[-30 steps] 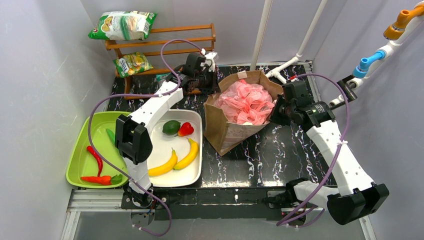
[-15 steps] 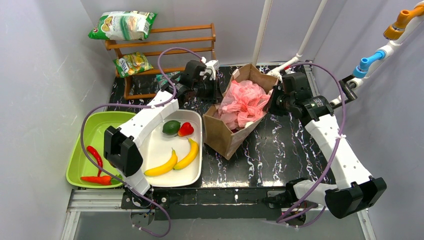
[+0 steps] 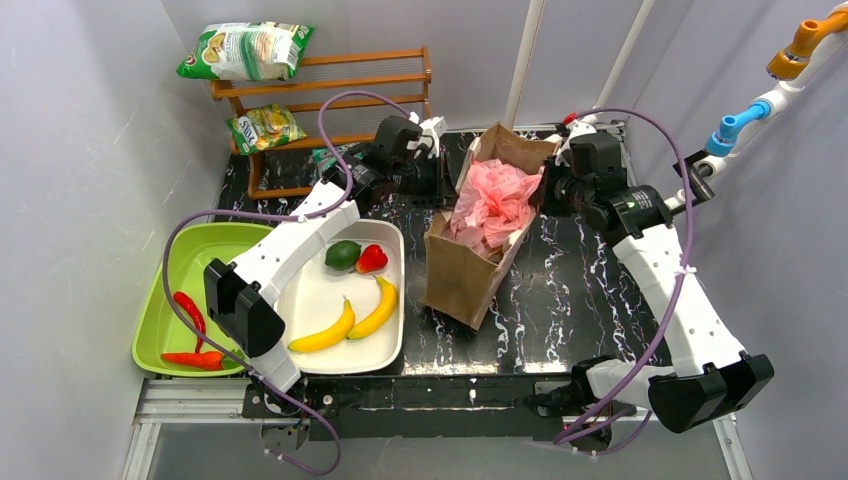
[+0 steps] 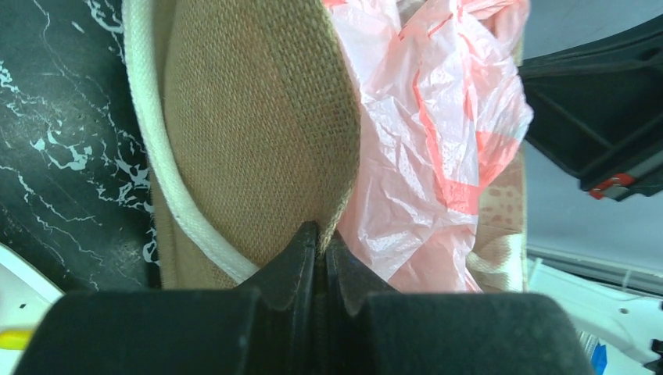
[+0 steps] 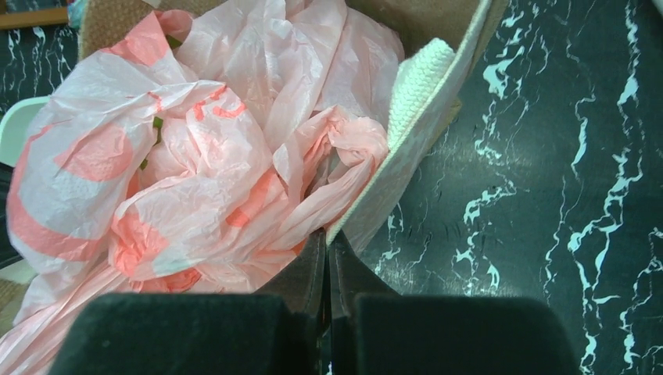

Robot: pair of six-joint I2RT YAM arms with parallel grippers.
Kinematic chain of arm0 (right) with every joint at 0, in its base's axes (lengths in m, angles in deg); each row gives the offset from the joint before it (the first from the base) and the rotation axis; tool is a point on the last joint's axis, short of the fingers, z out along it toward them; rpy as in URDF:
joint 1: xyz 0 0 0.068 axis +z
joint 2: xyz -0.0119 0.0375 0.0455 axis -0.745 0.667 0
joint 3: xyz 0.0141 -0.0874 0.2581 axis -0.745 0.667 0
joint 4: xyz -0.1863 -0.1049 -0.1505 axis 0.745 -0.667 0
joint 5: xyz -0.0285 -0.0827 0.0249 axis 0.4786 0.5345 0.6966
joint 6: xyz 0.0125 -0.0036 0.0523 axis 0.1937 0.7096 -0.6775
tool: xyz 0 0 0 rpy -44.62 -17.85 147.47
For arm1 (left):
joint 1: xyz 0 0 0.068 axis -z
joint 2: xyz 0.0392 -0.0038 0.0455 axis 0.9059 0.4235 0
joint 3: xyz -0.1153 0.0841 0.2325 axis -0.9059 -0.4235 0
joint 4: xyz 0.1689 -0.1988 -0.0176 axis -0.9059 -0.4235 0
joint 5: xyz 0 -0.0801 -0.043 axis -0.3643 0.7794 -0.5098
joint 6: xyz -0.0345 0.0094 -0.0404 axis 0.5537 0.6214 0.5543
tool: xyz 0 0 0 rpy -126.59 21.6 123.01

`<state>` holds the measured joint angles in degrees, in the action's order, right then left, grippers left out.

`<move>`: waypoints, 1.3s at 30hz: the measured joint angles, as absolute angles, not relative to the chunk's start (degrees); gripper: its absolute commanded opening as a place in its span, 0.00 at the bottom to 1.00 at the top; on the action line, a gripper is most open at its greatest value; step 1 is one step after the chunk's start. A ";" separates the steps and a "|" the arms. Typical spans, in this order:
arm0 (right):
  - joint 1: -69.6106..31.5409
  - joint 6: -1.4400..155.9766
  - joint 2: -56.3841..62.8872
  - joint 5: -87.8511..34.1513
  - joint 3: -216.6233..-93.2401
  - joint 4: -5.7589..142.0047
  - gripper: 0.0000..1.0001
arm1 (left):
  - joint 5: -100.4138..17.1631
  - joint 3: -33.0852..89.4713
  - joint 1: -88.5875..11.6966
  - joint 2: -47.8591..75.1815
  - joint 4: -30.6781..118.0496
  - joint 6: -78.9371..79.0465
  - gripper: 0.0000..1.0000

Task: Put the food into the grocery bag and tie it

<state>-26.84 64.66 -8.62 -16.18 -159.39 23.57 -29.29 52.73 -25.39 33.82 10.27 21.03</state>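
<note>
Pinched by left hand (image 4: 320, 234) and right hand (image 5: 326, 238), brown bag (image 3: 460, 275) has narrowed.

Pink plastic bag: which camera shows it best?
Right wrist view: the pink bag fills most of the frame, crumpled inside the brown bag. The top view shows it small; the left wrist view catches only one side.

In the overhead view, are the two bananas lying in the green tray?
No, both bananas lie in the white tray, which sits to the right of the green tray in that view.
</note>
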 measured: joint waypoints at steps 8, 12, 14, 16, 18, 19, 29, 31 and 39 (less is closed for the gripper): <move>-26.95 66.35 -8.62 -15.74 -160.33 26.52 0.01 | -31.47 57.25 -25.39 33.87 9.07 24.79 0.00; -26.95 66.43 -8.03 -15.92 -161.29 26.94 0.01 | -33.88 57.23 -25.37 33.87 8.44 28.00 0.00; -26.95 66.35 -7.61 -16.14 -161.73 26.96 0.01 | -35.10 56.77 -25.35 33.87 8.50 30.67 0.00; -26.95 66.30 -7.13 -16.44 -162.04 27.00 0.01 | -36.00 56.01 -25.26 33.87 8.63 33.27 0.00; -27.06 66.30 -6.61 -16.66 -162.04 27.09 0.01 | -37.05 55.53 -24.94 33.93 8.52 35.61 0.00; -27.12 66.30 -6.32 -16.79 -162.04 27.14 0.01 | -37.83 55.24 -24.63 33.93 8.57 37.05 0.00; -27.56 66.39 -3.68 -20.36 -162.04 28.64 0.01 | -43.82 51.20 -18.84 34.70 12.20 50.17 0.82; -27.56 66.56 -3.75 -20.75 -161.93 29.32 0.01 | -43.45 51.20 -18.75 34.68 13.97 49.73 0.83; -27.52 68.64 -10.91 -18.94 -157.10 29.71 0.34 | -53.94 54.72 -19.45 30.52 6.82 39.13 0.68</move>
<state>-27.52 68.64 -10.91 -18.94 -157.10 29.71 -53.94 54.72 -19.45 30.52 6.82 39.13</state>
